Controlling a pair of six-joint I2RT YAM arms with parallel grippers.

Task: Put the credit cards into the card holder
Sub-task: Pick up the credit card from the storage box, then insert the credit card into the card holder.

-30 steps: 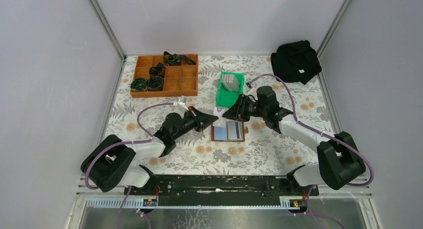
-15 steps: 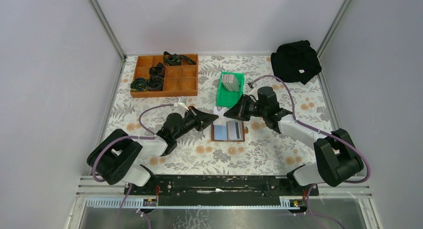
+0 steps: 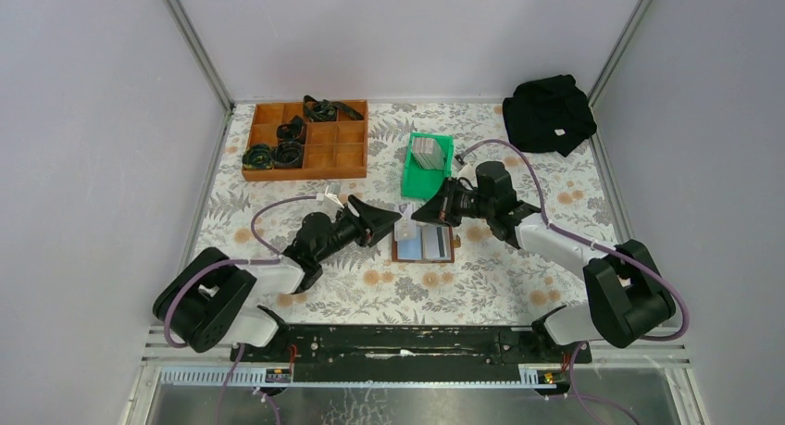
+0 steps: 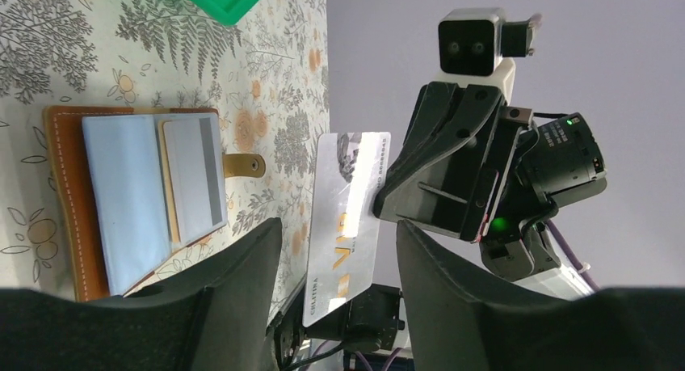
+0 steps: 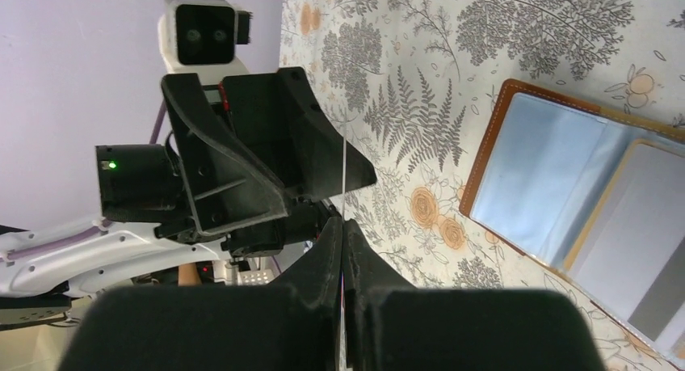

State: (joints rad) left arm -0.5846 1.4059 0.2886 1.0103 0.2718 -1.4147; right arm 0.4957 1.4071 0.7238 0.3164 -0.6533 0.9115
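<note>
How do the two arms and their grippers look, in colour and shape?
The left arm and right arm have black joints, white links and a purple cable each. The left gripper and right gripper are black with wedge-shaped fingers; a white two-lens camera sits on each wrist.

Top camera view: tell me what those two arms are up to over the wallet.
The right gripper is shut on the edge of a pale card, holding it off the table between the two arms. The left gripper is open, its jaws standing to either side of that card without pinching it. The brown wallet lies open on the table beside them, with one grey card in a slot. More cards sit stacked in the green bin behind it.
</note>
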